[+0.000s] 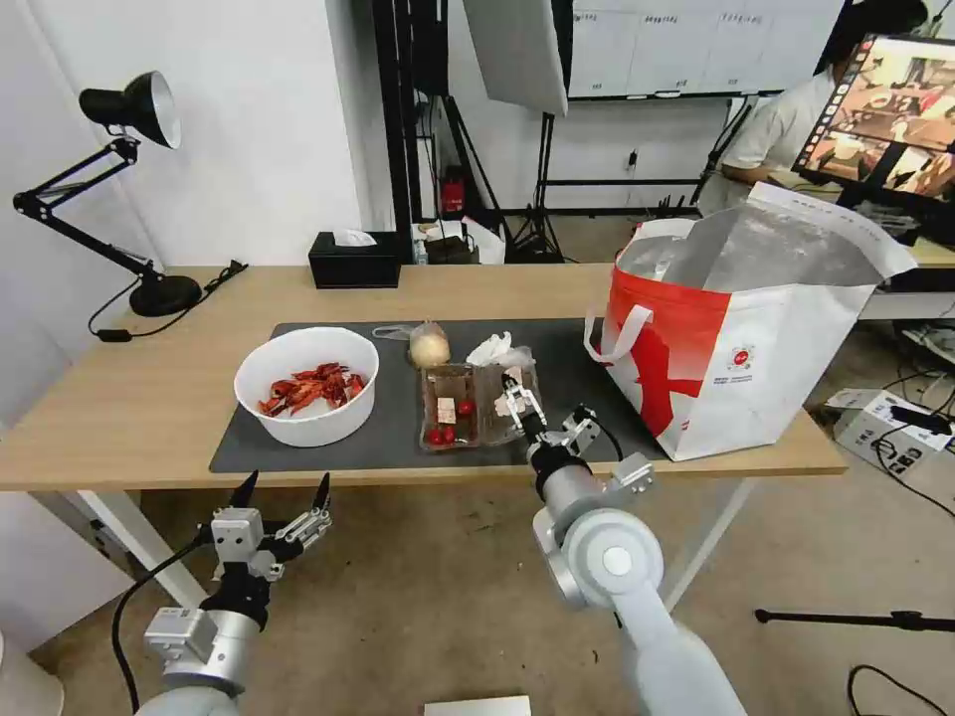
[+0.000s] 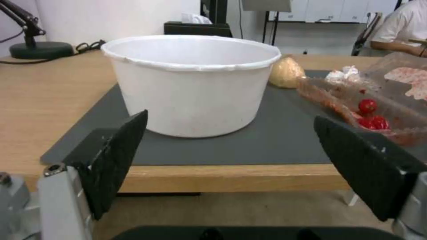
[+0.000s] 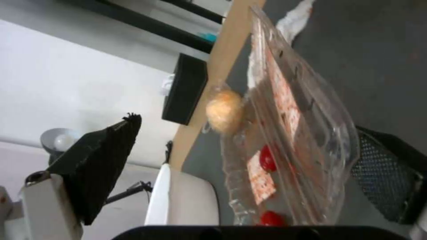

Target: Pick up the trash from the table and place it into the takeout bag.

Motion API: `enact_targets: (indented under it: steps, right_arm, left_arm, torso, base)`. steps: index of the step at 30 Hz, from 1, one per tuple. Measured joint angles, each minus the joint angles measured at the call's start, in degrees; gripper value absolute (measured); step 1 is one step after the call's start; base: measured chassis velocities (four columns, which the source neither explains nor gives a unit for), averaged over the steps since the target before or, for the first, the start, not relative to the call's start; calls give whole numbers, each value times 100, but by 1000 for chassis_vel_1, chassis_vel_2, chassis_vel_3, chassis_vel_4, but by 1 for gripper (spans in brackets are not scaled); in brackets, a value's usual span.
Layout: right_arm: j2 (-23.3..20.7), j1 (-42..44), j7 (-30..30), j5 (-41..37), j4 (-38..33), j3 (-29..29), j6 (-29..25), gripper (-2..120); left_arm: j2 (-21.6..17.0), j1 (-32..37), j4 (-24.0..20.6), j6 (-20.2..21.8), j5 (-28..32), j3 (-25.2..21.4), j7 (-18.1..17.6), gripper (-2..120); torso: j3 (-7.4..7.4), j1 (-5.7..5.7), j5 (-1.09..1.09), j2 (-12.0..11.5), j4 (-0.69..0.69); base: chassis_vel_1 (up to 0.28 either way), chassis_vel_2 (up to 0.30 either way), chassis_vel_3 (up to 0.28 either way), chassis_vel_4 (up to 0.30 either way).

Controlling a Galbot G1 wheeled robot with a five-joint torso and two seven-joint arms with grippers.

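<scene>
On the dark mat of the table stand a white bowl of red crayfish shells, a clear plastic tray with tomatoes, a crumpled tissue and a small clear bag with a beige lump. The takeout bag stands open at the table's right end. My right gripper is open at the tray's right edge; in the right wrist view the tray lies between the fingers of my right gripper. My left gripper hangs open just in front of the table's front edge, facing the bowl.
A black tissue box sits at the table's back edge and a black desk lamp at the far left. A monitor and stands crowd the room behind the bag. Boxes and cables lie on the floor at the right.
</scene>
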State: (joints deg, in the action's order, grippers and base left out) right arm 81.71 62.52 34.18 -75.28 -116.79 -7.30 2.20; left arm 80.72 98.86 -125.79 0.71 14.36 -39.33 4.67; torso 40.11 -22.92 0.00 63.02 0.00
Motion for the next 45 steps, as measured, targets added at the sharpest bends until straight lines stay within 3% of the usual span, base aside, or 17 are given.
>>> enact_targets:
  steps: [14, 24, 32, 38, 42, 44, 45]
  right_arm:
    - [-43, -559, -130, -265, 233, 272, 406, 100]
    - [434, -1335, 436, -483, 1147, 812, 971, 100]
    - [435, -1535, 588, -638, 1322, 878, 986, 100]
    - [278, -1677, 362, -647, 1301, 800, 954, 100]
    - [-106, -2053, 27, 77, 1393, 896, 1233, 99]
    - [-578, -2433, -579, 1129, 1656, 1201, 1418, 91]
    - [-578, -2433, -579, 1129, 1656, 1201, 1418, 91]
  left_arm:
    - [3, 32, -21, -23, 1, -53, 0, 100]
    - [-11, 59, -5, -43, 33, -172, -2, 100]
    - [-29, 62, 2, -52, 58, -185, -3, 100]
    - [-52, 66, 9, -57, 84, -191, -6, 100]
    - [-54, 90, 9, -86, 104, -190, -9, 100]
    - [-47, 113, 12, -97, 141, -188, -14, 100]
    - [-47, 113, 12, -97, 141, -188, -14, 100]
  torso:
    - [0, 0, -1, 0, 0]
    - [0, 0, -1, 0, 1]
    - [-1, 0, -1, 0, 0]
    - [-1, 0, 0, 0, 0]
    - [-1, 0, 0, 0, 0]
    - [0, 0, 0, 0, 0]
    - [0, 0, 0, 0, 0]
  base:
    - [0, 0, 0, 0]
    - [0, 0, 0, 0]
    - [0, 0, 0, 0]
    - [0, 0, 0, 0]
    - [0, 0, 0, 0]
    - [0, 0, 0, 0]
    - [0, 0, 0, 0]
